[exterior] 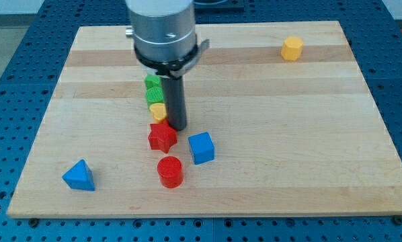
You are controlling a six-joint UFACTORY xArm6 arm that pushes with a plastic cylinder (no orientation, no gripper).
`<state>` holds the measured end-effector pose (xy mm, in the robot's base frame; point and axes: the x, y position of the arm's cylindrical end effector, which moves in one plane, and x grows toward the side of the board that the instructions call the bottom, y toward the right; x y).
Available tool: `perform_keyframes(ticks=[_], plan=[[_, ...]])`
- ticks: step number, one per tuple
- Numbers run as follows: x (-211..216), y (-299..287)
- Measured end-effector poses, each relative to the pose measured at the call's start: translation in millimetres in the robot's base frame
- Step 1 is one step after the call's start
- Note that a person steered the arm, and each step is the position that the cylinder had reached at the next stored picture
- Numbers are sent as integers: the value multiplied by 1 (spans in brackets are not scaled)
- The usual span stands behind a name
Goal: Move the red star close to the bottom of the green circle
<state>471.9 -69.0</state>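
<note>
The red star (162, 137) lies near the middle of the wooden board (288, 121). Just above it, partly hidden behind the rod, stand a yellow block (158, 111) and two green blocks, one (153, 95) above the yellow and one (151, 81) higher still; the yellow one is a heart, and the lower green one is the green circle. My tip (177, 128) rests on the board at the red star's upper right, right beside it and next to the yellow block's right side.
A blue cube (202, 148) lies right of the red star. A red cylinder (169, 171) sits below the star. A blue triangle (79, 176) is at the view's bottom left. A yellow hexagon (292, 48) is at the top right.
</note>
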Motion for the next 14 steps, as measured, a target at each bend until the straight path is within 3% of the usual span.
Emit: perform_keyframes(ticks=[3, 6, 8, 10, 14], plan=[[-10, -108], [120, -93], [109, -43], [71, -43], [42, -43]])
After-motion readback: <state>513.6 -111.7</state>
